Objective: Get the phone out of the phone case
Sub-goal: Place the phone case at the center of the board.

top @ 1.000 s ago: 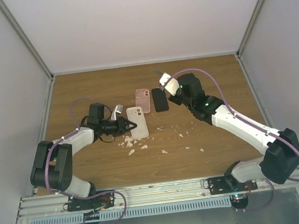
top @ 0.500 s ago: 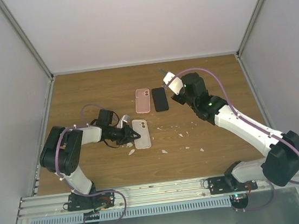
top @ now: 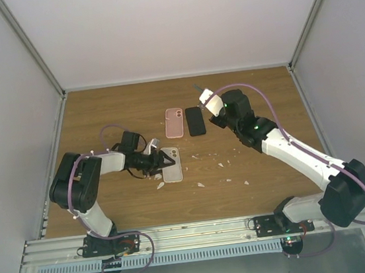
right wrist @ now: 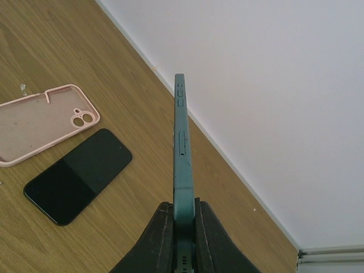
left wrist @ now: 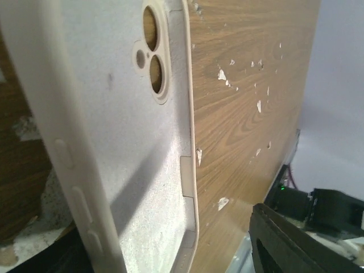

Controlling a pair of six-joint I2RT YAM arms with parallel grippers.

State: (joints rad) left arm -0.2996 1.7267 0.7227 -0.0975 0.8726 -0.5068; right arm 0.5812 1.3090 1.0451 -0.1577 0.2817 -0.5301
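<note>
An empty cream phone case lies on the wooden table, its inside and camera holes facing up. My left gripper is at its left edge, open, with the case between the spread jaws; a clear gap separates its rim from the black right finger. My right gripper is raised over the far middle of the table, shut on a teal phone held edge-on, its free end pointing up and away.
A pink empty case and a black phone lie side by side at the far middle, also the pink case and black phone below the right wrist. White scraps are scattered over the near table.
The left gripper brought the cream case down and nearer, then opened its jaws, leaving the case lying on the table. The right gripper shifted slightly with the phone, then held still.
</note>
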